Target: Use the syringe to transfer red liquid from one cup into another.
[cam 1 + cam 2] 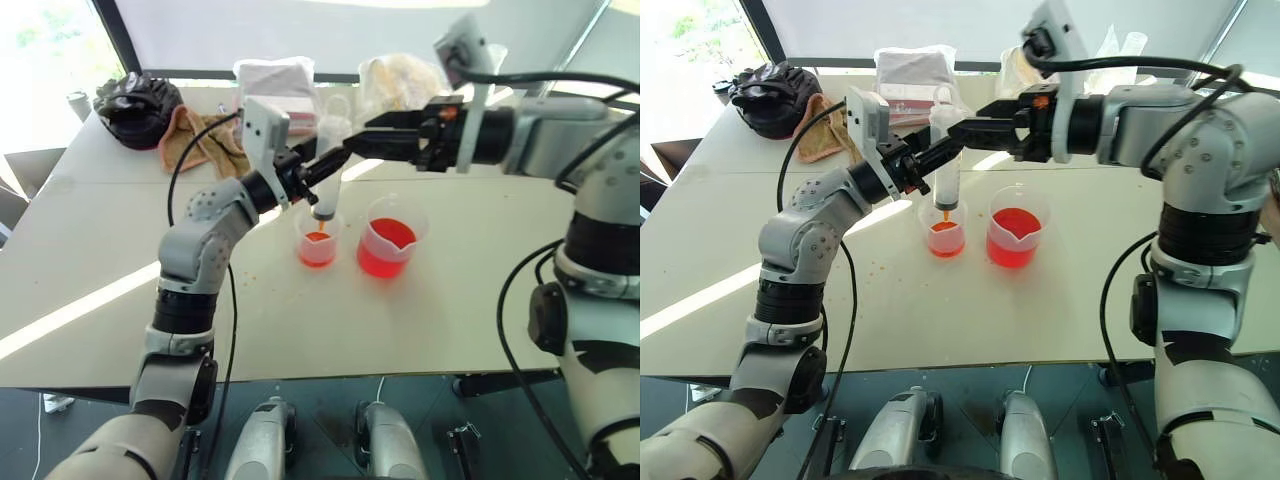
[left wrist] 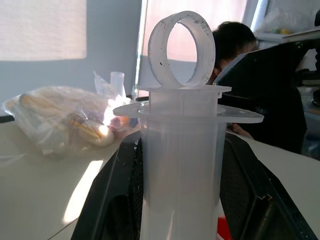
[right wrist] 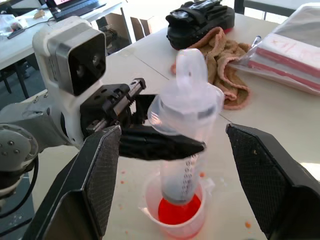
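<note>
A: Syringe [image 1: 946, 150] upright, long axis near vertical, orange tip down inside smaller beaker [image 1: 945, 232]. Plunger ring on top, pushed fully home against the barrel flange.

B: Held by?

A: Left gripper [image 1: 940, 152], clamped on the barrel from the side, just under the flange. Fingers level, crossing the barrel at roughly a right angle.

B: Right one?

A: Right gripper [image 1: 975, 130] spread wide, holding nothing. Level with the plunger ring, coming in from the right side. In the right wrist view, one finger on each side of the syringe head, both apart from it.

B: Liquid?

A: Red liquid [image 1: 1012, 238] mostly in the larger beaker [image 1: 1015, 225]; shallow red layer in the smaller one. Beakers side by side on the table [image 1: 1060, 320], close, not touching. Barrel looks empty, so likely just discharged.

B: Next move hinges on?

A: Ring lies straight ahead, between the right fingers. Likely: left arm lifts the tip up out of the smaller beaker and soon lets go, right fingers back away to the right without closing on the ring. Off-axis lift would tilt the syringe and could tip a beaker.
</note>
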`<move>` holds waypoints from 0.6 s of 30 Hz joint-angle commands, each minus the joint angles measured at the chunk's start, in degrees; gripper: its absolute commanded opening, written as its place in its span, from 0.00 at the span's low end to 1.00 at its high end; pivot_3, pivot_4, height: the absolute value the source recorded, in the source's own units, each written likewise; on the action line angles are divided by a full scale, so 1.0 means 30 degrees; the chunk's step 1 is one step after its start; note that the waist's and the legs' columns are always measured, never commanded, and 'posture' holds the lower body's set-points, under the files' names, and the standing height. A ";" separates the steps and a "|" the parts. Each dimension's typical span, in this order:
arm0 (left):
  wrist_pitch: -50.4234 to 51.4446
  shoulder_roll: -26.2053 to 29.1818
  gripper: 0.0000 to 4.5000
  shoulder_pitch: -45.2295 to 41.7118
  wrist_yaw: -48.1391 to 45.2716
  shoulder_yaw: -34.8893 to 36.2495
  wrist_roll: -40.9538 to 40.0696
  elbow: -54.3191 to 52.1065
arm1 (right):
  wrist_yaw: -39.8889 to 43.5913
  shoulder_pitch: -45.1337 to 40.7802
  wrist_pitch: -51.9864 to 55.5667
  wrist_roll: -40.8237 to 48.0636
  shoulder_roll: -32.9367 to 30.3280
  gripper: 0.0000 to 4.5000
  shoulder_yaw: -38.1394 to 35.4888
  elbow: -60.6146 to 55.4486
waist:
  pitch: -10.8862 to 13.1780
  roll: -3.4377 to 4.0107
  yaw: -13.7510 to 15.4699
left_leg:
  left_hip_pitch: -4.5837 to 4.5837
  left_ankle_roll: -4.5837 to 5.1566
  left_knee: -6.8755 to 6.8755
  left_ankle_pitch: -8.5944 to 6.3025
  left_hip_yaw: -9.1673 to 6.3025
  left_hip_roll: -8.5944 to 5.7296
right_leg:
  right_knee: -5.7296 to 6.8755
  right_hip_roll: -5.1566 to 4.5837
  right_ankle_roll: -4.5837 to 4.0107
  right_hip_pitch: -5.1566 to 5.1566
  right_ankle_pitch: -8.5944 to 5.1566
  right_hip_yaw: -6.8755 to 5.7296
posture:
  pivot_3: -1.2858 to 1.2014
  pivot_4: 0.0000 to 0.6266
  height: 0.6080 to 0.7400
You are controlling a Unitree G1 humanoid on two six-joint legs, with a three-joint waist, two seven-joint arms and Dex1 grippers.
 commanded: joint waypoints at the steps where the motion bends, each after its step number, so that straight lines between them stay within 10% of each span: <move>1: -0.0006 0.0118 0.32 -0.0142 0.0188 0.0423 -0.0524 -0.1122 | 0.0708 0.0312 -0.0572 0.0239 -0.1173 0.77 -0.0752 -0.0289 | 0.0000 0.0000 -0.0001 | 0.0000 -0.0001 -0.0001 0.0000 -0.0002 0.0002 | 0.0000 0.0000 -0.0001 0.0000 0.0000 -0.0002 | 0.52 0.24 1.00; 11: 0.2775 0.0399 0.32 -0.0792 0.1747 0.1920 -0.2838 -0.2110 | 0.1679 0.3819 -0.0103 0.1960 -0.3822 0.77 -0.2520 -0.2814 | 0.0002 -0.0003 0.0037 | -0.0009 0.0000 -0.0001 -0.0001 -0.0010 0.0003 | -0.0013 -0.0009 -0.0005 0.0000 -0.0003 -0.0002 | 0.52 0.24 1.00; 18: 0.8356 0.0835 0.32 -0.5570 0.8392 0.8275 -0.8186 0.2627 | 0.0529 0.4865 -0.0070 0.2290 -0.3444 0.77 -0.2678 -0.3452 | 0.0006 -0.0010 0.0037 | -0.0005 0.0000 0.0006 0.0000 -0.0019 0.0003 | -0.0007 -0.0005 0.0009 -0.0002 -0.0003 -0.0001 | 0.52 0.24 1.00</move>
